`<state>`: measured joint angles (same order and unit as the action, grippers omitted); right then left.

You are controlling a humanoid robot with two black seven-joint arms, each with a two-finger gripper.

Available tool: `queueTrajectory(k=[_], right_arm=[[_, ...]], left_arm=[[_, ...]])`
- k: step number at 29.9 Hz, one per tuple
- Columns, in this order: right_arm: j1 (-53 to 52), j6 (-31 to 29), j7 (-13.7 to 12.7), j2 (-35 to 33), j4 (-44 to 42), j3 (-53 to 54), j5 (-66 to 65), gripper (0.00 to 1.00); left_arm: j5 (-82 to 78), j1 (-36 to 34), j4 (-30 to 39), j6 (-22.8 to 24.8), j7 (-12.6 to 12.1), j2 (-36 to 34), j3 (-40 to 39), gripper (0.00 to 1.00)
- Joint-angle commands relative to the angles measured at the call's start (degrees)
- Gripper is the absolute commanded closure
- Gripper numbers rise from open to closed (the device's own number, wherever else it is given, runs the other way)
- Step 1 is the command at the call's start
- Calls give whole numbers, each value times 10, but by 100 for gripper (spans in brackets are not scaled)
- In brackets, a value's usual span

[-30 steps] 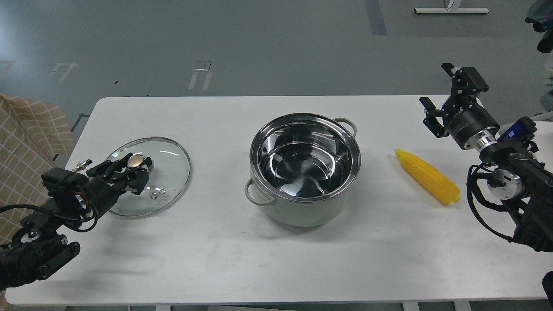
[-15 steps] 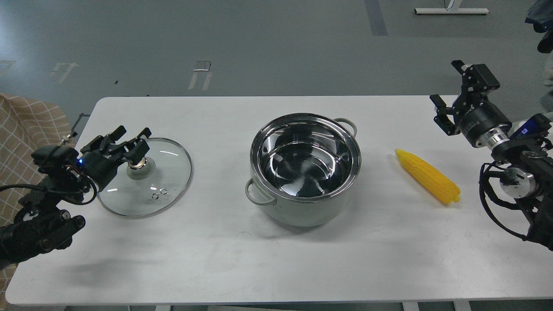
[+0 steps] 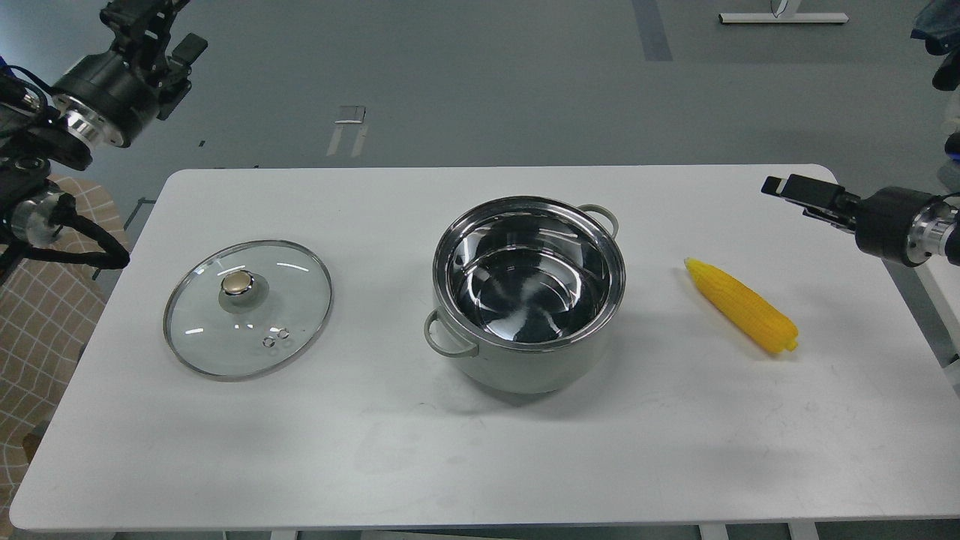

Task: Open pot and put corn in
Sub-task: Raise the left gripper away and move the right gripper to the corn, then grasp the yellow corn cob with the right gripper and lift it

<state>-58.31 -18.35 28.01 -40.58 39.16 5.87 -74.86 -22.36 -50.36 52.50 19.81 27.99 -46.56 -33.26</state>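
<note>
1. Head view: the pot (image 3: 529, 291) stands open at mid-counter (image 3: 420, 450), its steel inside bare. Its glass lid (image 3: 248, 307) lies flat well off to the left.
2. Head view: the corn (image 3: 742, 305) lies on the counter right of the pot, apart from it. Its long axis runs diagonally, pointed tip up-left toward the pot, blunt end down-right.
3. Head view: the right gripper (image 3: 780, 185) hovers above and right of the corn, seen side-on; I cannot tell how far its fingers are parted. They hold nothing.
4. Head view: the left gripper (image 3: 154, 19) is raised far off at the upper left, empty, its spread unclear.
5. Judgement: the right arm is much nearer, and its fingers should close across the cob's diagonal axis.
</note>
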Motion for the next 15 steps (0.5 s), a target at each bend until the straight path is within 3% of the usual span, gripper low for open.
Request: queueTrajectory(k=[1, 6, 15], right_arm=[[0, 11, 0, -7, 13, -30, -80, 0], [7, 47, 0, 0, 21, -81, -148, 0], [39, 89, 0, 57, -12, -95, -151, 2]], left_arm=[[46, 6, 37, 69, 0, -5, -57, 10], [56, 9, 50, 76, 0, 2, -67, 7], [56, 15, 55, 74, 0, 2, -67, 6]])
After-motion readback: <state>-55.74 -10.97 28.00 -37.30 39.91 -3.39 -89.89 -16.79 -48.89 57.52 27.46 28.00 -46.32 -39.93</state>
